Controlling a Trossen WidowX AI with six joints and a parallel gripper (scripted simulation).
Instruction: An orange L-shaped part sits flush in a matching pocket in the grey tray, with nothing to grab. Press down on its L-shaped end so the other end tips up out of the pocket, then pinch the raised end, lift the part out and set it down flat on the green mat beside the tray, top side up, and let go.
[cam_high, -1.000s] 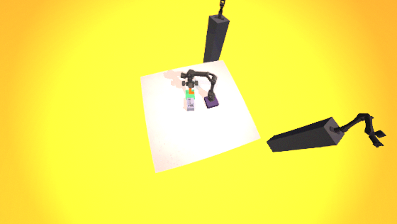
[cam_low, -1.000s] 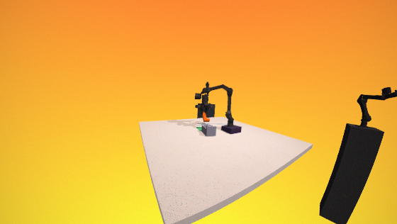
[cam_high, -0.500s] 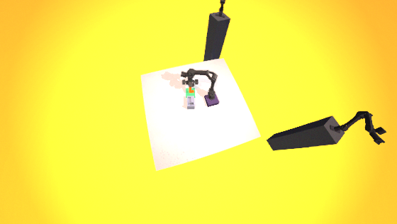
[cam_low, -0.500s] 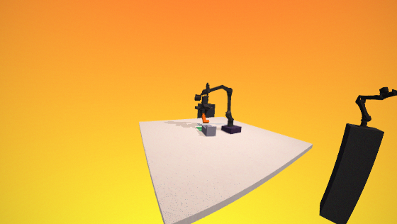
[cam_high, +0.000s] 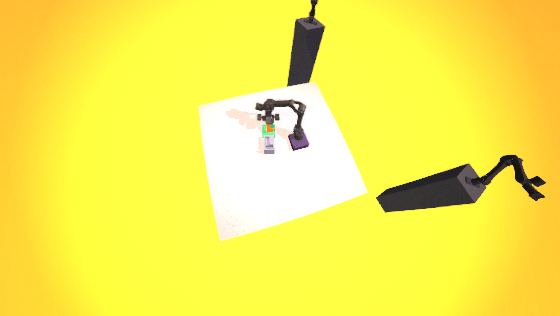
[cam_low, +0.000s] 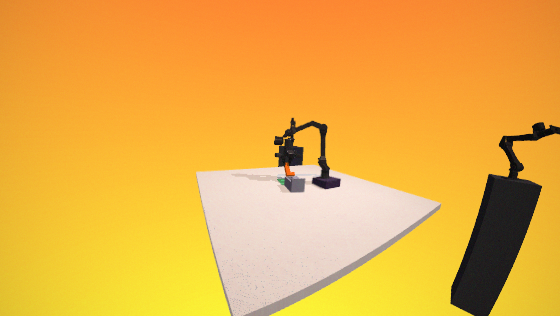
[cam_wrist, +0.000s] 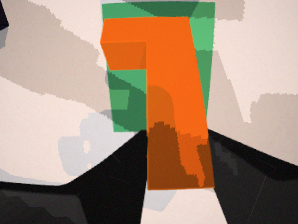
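Note:
The orange L-shaped part is held up in the air over the green mat. My gripper is shut on its straight end, with one finger on each side. The part hangs steeply tilted in the exterior view, with its L-shaped end lowest and away from the fingers. The grey tray stands beside the mat, and its pocket shows no orange in the top view.
The arm's dark purple base stands to the right of the tray on the white table. Two other dark arms on tall pillars stand off the table.

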